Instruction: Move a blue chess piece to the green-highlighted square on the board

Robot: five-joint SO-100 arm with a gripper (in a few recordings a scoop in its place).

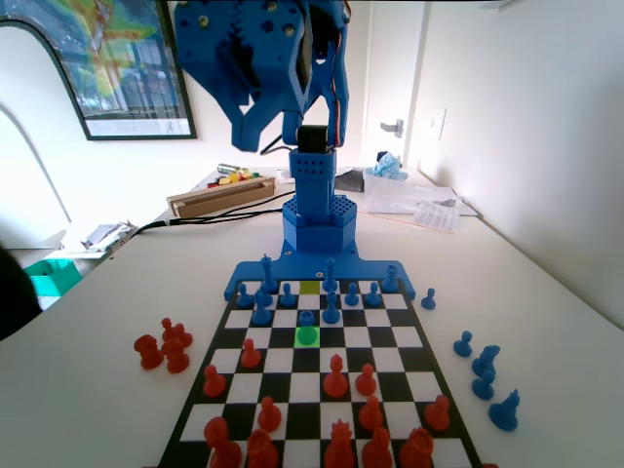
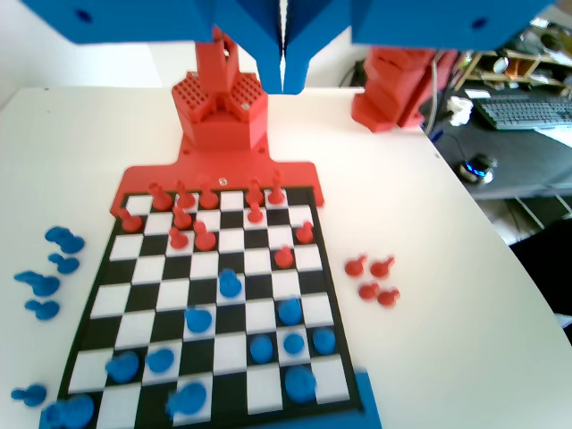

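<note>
The blue chess piece (image 1: pixel 307 320) stands upright on the green-highlighted square (image 1: pixel 307 337), which is your landmark for this report. It is short, with a round head and a flared base that covers part of the green. In the wrist view it (image 2: pixel 230 283) is a soft blue blob ahead of its own ranks. Left of the square in the fixed view, captured red pawns (image 1: pixel 164 346) lie on the worktop (image 1: pixel 88 390), off the board (image 1: pixel 426 336); they look set aside to keep play clear. High above and beyond the square, your tool (image 1: pixel 261 125) hangs raised; in the wrist view (image 2: pixel 283 76) its jaws meet, closed and holding nothing. Right of the square, spare blue pieces (image 1: pixel 484 375) sit on the worktop. I judge the placement done.
</note>
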